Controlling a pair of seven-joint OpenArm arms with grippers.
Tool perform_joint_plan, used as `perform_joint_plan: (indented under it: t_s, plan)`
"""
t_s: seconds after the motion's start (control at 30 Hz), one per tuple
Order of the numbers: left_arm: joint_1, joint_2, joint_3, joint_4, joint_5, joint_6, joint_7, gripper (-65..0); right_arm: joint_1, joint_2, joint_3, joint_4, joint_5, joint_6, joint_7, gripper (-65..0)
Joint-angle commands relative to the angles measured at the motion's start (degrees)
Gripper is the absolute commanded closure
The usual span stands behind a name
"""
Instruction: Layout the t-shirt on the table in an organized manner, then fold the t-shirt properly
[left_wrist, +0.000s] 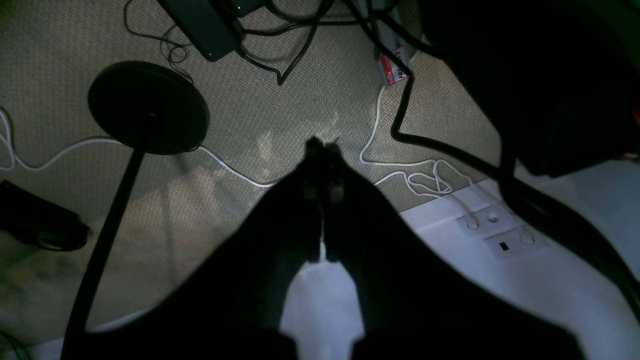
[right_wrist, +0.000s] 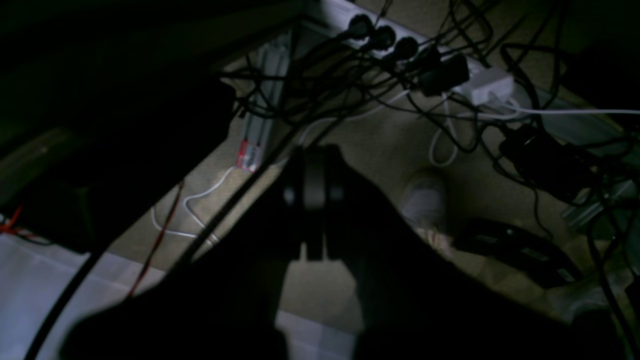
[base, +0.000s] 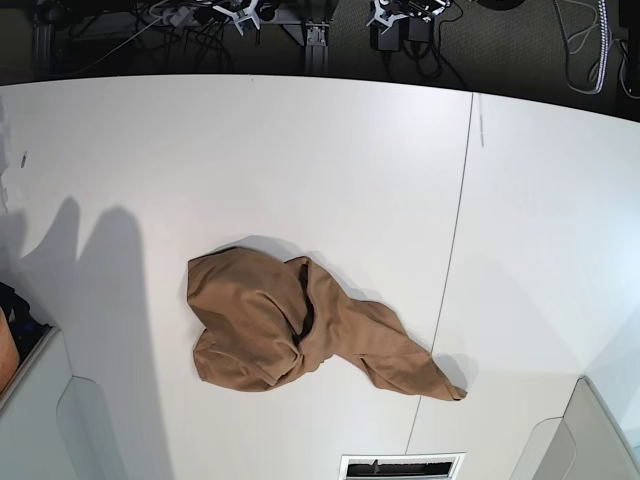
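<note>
Overhead, the table spreads white and wide, with a thin dark seam running near to far on its right part. Left of that seam, toward the near edge, the shirt lies crumpled in a tan heap, one tapering piece trailing right until its tip crosses the seam. Neither of my arms shows in this view.

My right gripper hangs past the table edge over carpet and a tangle of cables, its fingers pressed together with nothing between them.

My left gripper is likewise clenched on nothing, above carpet with a black round stand base to its left and a white cord to its right.
</note>
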Motion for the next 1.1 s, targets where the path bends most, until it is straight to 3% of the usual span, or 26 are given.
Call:
perform_joint_plan:
  t_s: [0.0,0.23,0.37,0.67,1.07]
  plan:
    - [0.28,0.28,0.0,0.17,-0.07,-0.55,0.04,0.0,-0.28,0.15,0.09,0.28,-0.68,0.39,0.46,0.0]
    - [3.13,0.26,0.0,0.44,-0.04,-0.55,-0.11,0.0,-3.28,0.24,0.09,1.16,-8.33,0.37,0.52,0.0]
    - [6.19,-0.26,0.0,4.0,2.45,-0.55,-0.07,0.0,-7.32,1.27,0.09,5.03,-8.52,0.35,0.72,0.0]
    - [13.7,-5.11,0.0,19.85,2.49,-0.55,-0.11,0.0,-14.69,5.7,0.09,17.16,-7.26,0.5,0.7,0.0]
    - [15.54,-5.29,-0.02,21.94,2.47,-0.55,0.48,0.0,-15.67,6.01,0.09,19.06,-6.34,0.55,0.7,0.0]
